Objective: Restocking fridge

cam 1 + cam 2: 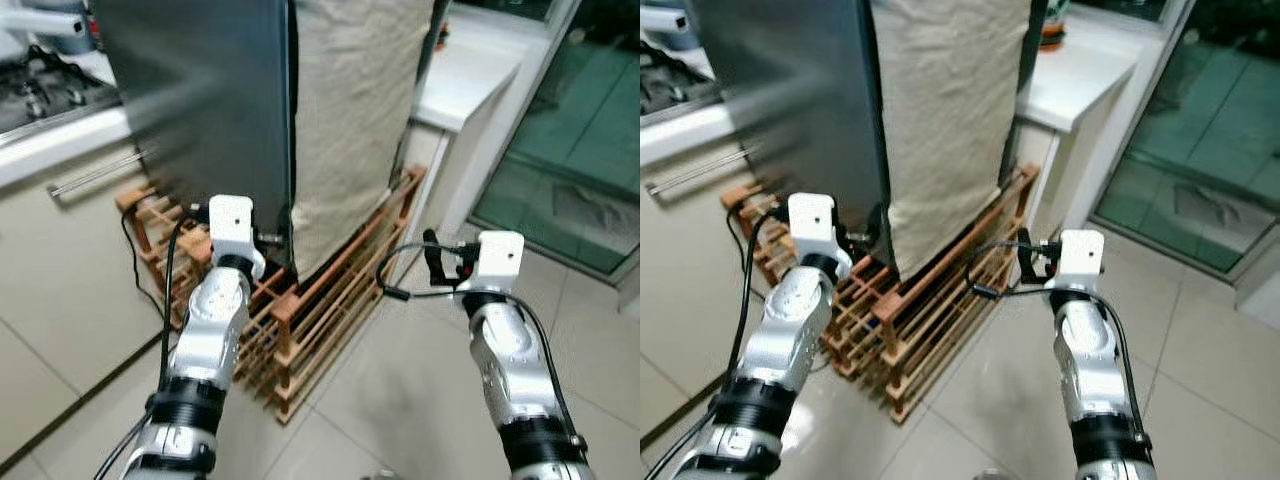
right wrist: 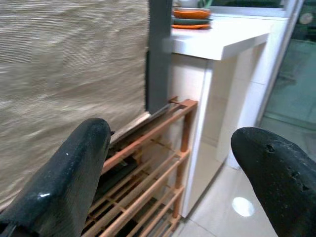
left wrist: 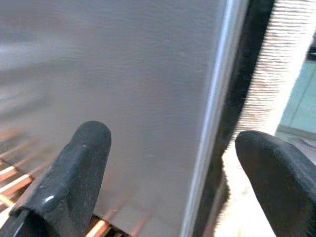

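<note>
Head views: we face the fridge [image 1: 215, 100], closed, standing on a wooden slatted rack [image 1: 320, 310] with a beige cloth [image 1: 350, 120] draped down its side. The left gripper [image 1: 262, 238] hovers at the lower door edge; the right gripper [image 1: 432, 262] hangs apart, over the tiled floor [image 1: 400, 400].

Left wrist view: the fingers [image 3: 74, 173] are spread, holding nothing, straddling the door's edge. Risk: closing here could pinch the cloth instead of the door, we judge.

Right wrist view: the fingers [image 2: 69, 177] stand apart, empty, facing the rack and a white counter [image 2: 217, 42]. Risk: advancing could snag a rack slat or the loose cable [image 1: 400, 275].
</note>
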{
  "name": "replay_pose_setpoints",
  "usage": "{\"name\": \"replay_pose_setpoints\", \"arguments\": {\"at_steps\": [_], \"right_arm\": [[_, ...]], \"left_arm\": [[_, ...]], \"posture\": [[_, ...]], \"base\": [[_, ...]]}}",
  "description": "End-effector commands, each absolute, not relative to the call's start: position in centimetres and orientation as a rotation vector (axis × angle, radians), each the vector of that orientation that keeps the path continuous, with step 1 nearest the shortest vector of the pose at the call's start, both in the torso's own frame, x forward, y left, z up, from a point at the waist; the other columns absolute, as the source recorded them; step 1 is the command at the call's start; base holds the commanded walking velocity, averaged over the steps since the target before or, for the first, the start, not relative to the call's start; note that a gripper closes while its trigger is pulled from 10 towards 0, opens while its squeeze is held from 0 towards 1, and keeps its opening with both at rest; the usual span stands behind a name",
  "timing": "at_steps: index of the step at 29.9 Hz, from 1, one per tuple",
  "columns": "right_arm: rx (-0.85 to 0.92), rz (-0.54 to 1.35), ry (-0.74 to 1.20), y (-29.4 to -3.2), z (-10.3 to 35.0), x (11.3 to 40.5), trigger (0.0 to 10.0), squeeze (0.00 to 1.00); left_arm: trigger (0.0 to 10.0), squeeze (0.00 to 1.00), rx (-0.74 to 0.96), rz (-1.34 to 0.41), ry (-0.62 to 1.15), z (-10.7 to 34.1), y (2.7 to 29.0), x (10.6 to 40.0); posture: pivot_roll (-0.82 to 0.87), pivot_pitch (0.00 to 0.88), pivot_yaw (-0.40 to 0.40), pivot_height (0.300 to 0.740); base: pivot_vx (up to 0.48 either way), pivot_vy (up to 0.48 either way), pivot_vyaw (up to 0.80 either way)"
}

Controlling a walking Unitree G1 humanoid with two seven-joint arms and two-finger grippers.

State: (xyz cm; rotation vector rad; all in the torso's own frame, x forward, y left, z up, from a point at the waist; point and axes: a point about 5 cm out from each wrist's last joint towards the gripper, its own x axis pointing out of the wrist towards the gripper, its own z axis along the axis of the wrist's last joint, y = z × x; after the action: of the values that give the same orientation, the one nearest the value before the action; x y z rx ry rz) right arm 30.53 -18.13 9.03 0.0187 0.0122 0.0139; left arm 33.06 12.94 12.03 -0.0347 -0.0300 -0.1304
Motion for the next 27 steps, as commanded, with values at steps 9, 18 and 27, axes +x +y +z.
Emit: {"name": "replay_pose_setpoints", "arguments": {"at_steps": [9, 18, 27], "right_arm": [[0.012, 0.008, -0.011, -18.5, 9.6, 30.6, 10.0, 0.00], [0.003, 0.016, -0.015, -18.4, 9.7, 30.6, 10.0, 0.00], [0.006, 0.008, -0.010, -18.8, 9.6, 30.6, 10.0, 0.00]], "left_arm": [[10.0, 0.00, -0.013, -0.147, -0.053, 12.8, 12.6, 33.2], [10.0, 0.00, -0.011, -0.129, -0.079, 13.8, 13.1, 33.4], [10.0, 0.00, -0.019, -0.255, -0.099, 17.3, 11.9, 32.9]], "posture": [[-0.05, 0.000, -0.024, 0.735], [-0.05, 0.000, -0.024, 0.735], [-0.05, 0.000, -0.025, 0.735]], "base": [[0.000, 0.000, -0.33], [0.000, 0.000, 0.00], [0.000, 0.000, 0.00]]}}
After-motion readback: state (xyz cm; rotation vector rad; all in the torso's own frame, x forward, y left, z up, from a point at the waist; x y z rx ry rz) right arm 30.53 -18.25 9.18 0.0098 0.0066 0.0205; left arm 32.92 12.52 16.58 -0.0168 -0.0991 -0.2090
